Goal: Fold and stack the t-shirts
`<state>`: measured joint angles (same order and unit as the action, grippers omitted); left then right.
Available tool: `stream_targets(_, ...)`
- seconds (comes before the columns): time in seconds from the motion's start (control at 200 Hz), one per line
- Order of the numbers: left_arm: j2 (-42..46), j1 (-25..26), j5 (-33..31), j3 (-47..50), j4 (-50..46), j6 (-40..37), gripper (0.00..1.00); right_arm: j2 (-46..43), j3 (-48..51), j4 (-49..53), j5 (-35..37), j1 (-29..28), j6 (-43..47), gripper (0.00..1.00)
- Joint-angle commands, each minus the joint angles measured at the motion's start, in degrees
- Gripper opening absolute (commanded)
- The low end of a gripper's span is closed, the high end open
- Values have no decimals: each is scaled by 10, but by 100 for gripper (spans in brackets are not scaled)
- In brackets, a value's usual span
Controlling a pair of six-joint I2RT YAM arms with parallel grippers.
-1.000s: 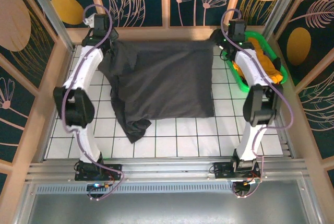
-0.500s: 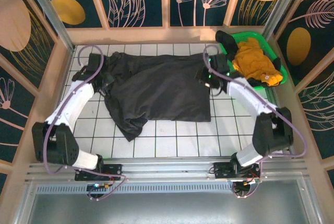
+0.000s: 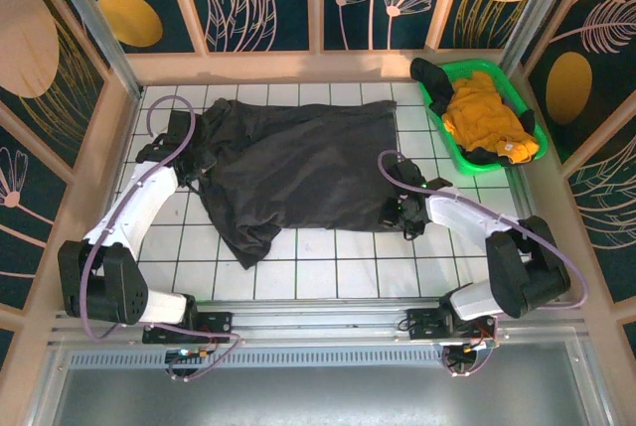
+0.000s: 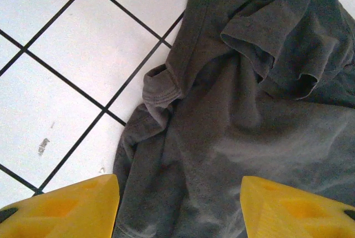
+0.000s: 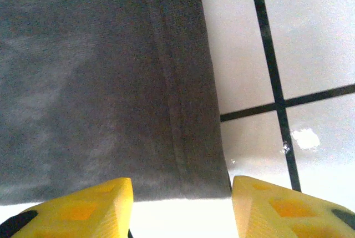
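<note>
A dark charcoal t-shirt (image 3: 298,163) lies spread on the white tiled table, its near left part bunched into a point. My left gripper (image 3: 206,166) hovers over the shirt's rumpled left side; in the left wrist view its yellow fingers (image 4: 66,209) stand apart, open (image 4: 180,210), with grey cloth (image 4: 249,110) lying under the gap. My right gripper (image 3: 397,215) sits at the shirt's near right corner, open (image 5: 182,207), and the hemmed corner (image 5: 183,138) lies flat just ahead of its fingertips. A mustard yellow t-shirt (image 3: 487,118) lies crumpled in the tray.
The green plastic tray (image 3: 455,153) stands at the far right corner, with a dark bit of cloth (image 3: 429,73) at its far end. Wooden rails and patterned walls close in the table. Bare tiles (image 3: 348,267) run along the near edge.
Both arms have pulled back from the far edge, where they held the shirt up. It now lies flat. The right gripper has travelled down its right edge to the near corner.
</note>
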<state>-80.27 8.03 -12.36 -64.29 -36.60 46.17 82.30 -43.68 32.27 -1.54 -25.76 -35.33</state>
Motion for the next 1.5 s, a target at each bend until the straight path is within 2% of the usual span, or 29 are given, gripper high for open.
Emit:
stream_targets(0.0, -3, 0, 8, -13, 0, 1, 60, 38, -1, -32, 9, 3, -14, 46)
stream_targets(0.075, -1, 0, 6, -14, -4, -1, 60, 71, -12, -37, 11, 16, -13, 37)
stream_targets(0.155, 4, 0, 0, -16, -11, -6, 60, 84, -26, -28, 22, 29, -14, 10)
stream_targets(0.19, 6, 0, -2, -16, -15, -8, 60, 79, -34, -15, 53, 37, -16, 0)
stream_targets(0.34, 12, 0, -8, -6, -32, -13, 59, 30, -62, 43, 151, 125, -7, 0)
stream_targets(0.455, 15, 0, 3, 26, -34, -13, 59, 25, -86, 38, 130, 186, 39, 0)
stream_targets(0.53, 14, 0, 15, 51, -34, -11, 57, 46, -104, 36, 103, 184, 57, 0)
stream_targets(0.646, 19, 0, 54, 100, -21, -1, 47, 66, -115, 33, 88, 179, 54, 0)
stream_targets(0.861, 27, 9, 158, 173, 46, 10, 52, 77, -118, 26, 86, 179, 56, 0)
stream_targets(1.101, -27, 11, 125, 161, 97, 3, 61, 90, -114, 19, 80, 178, 60, 0)
stream_targets(1.141, -44, 11, 119, 156, 98, -1, 58, 90, -113, 19, 80, 178, 60, 0)
stream_targets(1.251, -69, 11, 108, 145, 73, 3, 41, 90, -116, 22, 82, 178, 61, 0)
stream_targets(1.421, 0, 21, 114, 149, 10, 21, 42, 88, -119, 25, 84, 179, 60, 0)
stream_targets(1.496, 11, 36, 139, 157, -7, 24, 43, 88, -117, 24, 81, 179, 58, 0)
